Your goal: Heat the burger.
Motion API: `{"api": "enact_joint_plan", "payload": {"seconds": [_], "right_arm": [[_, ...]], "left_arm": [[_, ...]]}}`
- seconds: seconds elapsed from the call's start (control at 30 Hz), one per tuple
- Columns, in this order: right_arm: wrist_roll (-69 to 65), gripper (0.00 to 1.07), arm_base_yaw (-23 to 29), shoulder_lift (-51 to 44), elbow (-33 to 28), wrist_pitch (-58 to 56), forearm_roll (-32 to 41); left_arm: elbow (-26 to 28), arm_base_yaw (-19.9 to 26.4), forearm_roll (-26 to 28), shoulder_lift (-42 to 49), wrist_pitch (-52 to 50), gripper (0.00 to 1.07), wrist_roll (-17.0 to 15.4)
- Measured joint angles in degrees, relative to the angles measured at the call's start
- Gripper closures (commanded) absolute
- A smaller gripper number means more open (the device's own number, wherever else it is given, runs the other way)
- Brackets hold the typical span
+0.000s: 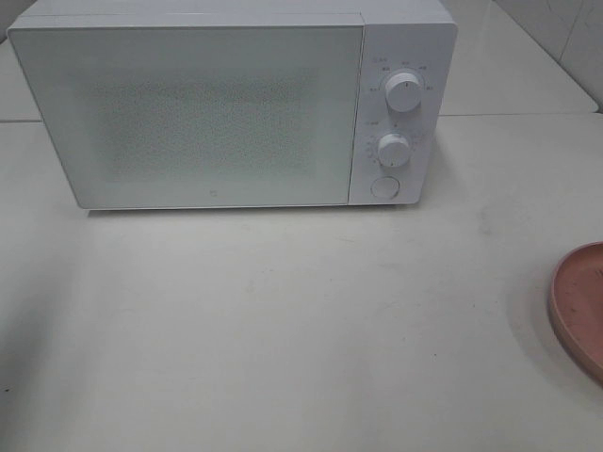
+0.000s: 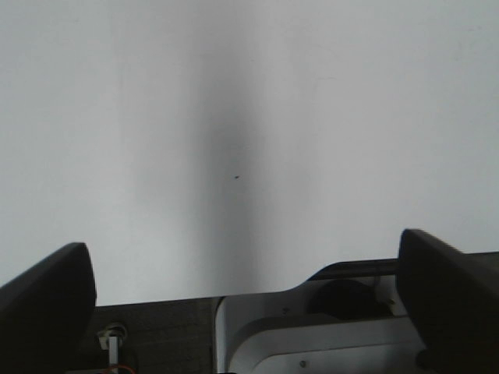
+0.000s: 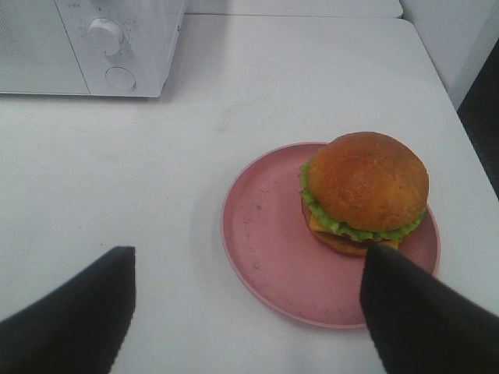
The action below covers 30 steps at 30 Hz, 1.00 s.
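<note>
The burger (image 3: pixel 366 191), with a golden-brown bun, green lettuce and a cheese slice, sits on a pink plate (image 3: pixel 273 249) in the right wrist view. My right gripper (image 3: pixel 249 312) is open and hangs short of the plate, one finger (image 3: pixel 421 312) near the burger's side; nothing is between the fingers. In the high view only the plate's rim (image 1: pixel 579 306) shows at the right edge, and the burger is out of that view. The white microwave (image 1: pixel 231 104) stands at the back with its door shut. My left gripper (image 2: pixel 249 304) is open over bare white table.
The microwave's panel carries two knobs (image 1: pixel 403 89) and a round button (image 1: pixel 384 186) on its right side. A table seam (image 1: pixel 518 115) runs behind it. The table's right edge (image 3: pixel 468 132) lies just beyond the plate.
</note>
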State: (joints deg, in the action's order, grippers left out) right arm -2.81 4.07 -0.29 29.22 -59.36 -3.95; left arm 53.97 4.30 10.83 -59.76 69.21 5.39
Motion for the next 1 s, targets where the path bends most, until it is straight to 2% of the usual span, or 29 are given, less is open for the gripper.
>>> {"api": "enact_joint_plan", "payload": {"seconds": [0.07, 0.2, 0.27, 0.37, 0.43, 0.5, 0.53, 0.63, 0.7, 0.83, 1.0], "right_arm": [[0.0, 0.31, 0.0, 0.0, 0.0, 0.0, 0.0], [0.0, 0.31, 0.0, 0.0, 0.0, 0.0, 0.0], [0.0, 0.31, 0.0, 0.0, 0.0, 0.0, 0.0], [0.0, 0.31, 0.0, 0.0, 0.0, 0.0, 0.0], [0.0, 0.31, 0.0, 0.0, 0.0, 0.0, 0.0], [0.0, 0.31, 0.0, 0.0, 0.0, 0.0, 0.0], [0.0, 0.31, 0.0, 0.0, 0.0, 0.0, 0.0], [0.0, 0.31, 0.0, 0.0, 0.0, 0.0, 0.0], [0.0, 0.31, 0.0, 0.0, 0.0, 0.0, 0.0], [0.0, 0.31, 0.0, 0.0, 0.0, 0.0, 0.0], [0.0, 0.31, 0.0, 0.0, 0.0, 0.0, 0.0]], "left_arm": [[-0.4, 0.0, -3.67, 6.3, 0.23, 0.06, -2.41], [-2.06, 0.0, -4.13, 11.63, 0.34, 0.06, -2.41], [-5.27, 0.0, -4.13, 17.42, 0.23, 0.06, -0.8], [-6.36, 0.0, -4.07, 19.65, 0.06, 0.06, -0.29], [-12.32, 0.0, -3.15, 28.07, -1.55, 0.06, 2.41], [-13.58, 0.0, -2.92, 29.85, -1.89, 0.06, 2.92], [-16.84, 0.0, -2.58, 33.46, -2.75, 0.06, 3.84], [-18.39, 0.0, -2.41, 35.29, -2.92, 0.06, 4.13], [-22.52, 0.0, -2.35, 41.94, -4.13, 0.06, 4.3], [-23.15, -0.74, -2.35, 47.04, -4.35, 0.06, 4.35], [-24.01, -1.38, -2.35, 57.93, -7.33, 0.06, 4.35]]}}
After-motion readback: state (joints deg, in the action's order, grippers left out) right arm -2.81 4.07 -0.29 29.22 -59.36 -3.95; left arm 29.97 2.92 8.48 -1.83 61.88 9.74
